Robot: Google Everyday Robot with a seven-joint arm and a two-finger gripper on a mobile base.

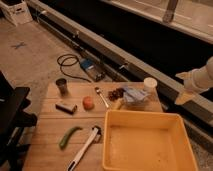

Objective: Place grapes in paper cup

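The grapes (116, 93), a small dark reddish bunch, lie on the wooden table (50, 125) near its far edge, beside a bluish crumpled packet (134, 95). Just right of that packet the white paper cup (149, 84) stands upright at the table's back right corner. My gripper (182, 87) hangs off the table's right side, beyond the cup and well away from the grapes. Its pale yellow fingers (184, 97) stand apart, open, with nothing between them.
A large yellow bin (147, 142) fills the table's front right. Also on the table are a grey metal cup (62, 86), an orange fruit (88, 102), a spoon (101, 96), a dark block (66, 107), a green chili (69, 136) and a white-handled tool (85, 147). A black chair (12, 120) stands at left.
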